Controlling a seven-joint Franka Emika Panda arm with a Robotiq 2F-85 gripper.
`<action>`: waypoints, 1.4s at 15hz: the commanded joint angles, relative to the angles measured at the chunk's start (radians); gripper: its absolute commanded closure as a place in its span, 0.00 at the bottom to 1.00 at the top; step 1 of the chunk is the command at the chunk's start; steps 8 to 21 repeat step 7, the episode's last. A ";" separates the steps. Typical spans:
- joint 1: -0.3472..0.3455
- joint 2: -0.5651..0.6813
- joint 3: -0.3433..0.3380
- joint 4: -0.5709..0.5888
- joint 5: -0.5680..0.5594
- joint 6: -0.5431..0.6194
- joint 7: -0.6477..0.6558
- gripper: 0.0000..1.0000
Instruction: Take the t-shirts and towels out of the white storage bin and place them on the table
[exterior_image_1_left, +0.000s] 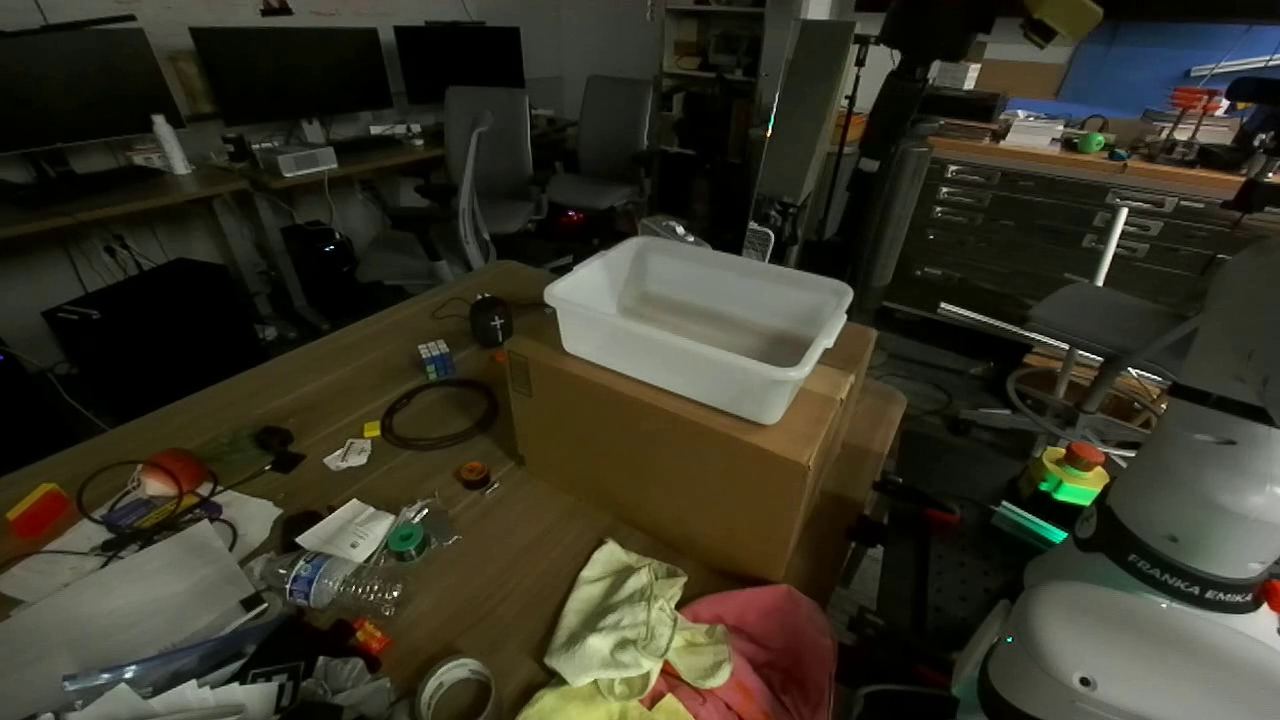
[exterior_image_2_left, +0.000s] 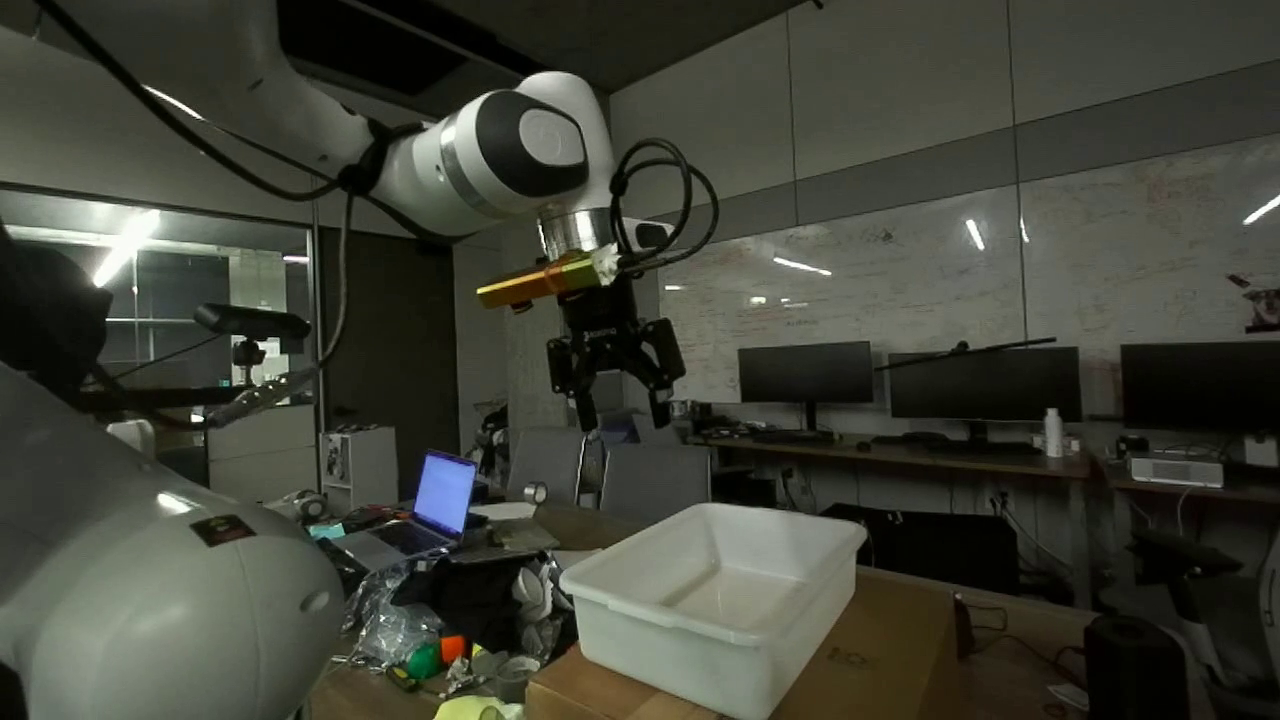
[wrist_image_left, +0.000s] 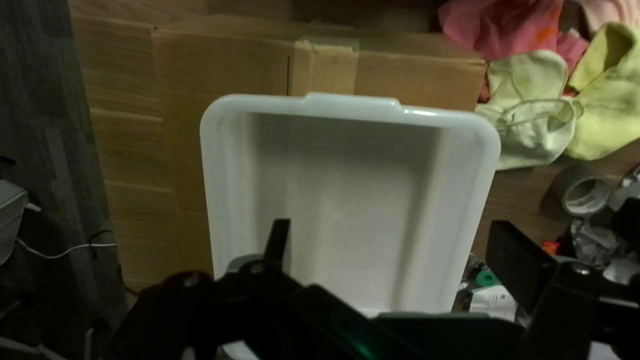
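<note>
The gripper (exterior_image_2_left: 624, 412) stands spread, unloaded, above the white bin (exterior_image_1_left: 670, 368). Cloths (exterior_image_1_left: 695, 650) beside and below the bin should prove light and limp; pinch raised folds.

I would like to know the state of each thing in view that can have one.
White rectangular plastic bin: upright, no cloth inside
Black two-fingered claw: open, holding nothing
Pale yellow cloths: crumpled, outside the bin
Pink cloth: crumpled, partly covered
Brown cardboard box: closed, under the bin
Silver laptop: open, lit
Clear plastic bottle: lying on its side
Black monitors: dark
</note>
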 joint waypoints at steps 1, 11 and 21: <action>-0.048 -0.066 0.023 -0.087 0.005 0.169 0.060 0.00; -0.063 -0.044 0.030 -0.098 0.014 0.200 0.055 0.00; -0.063 -0.044 0.030 -0.098 0.014 0.200 0.055 0.00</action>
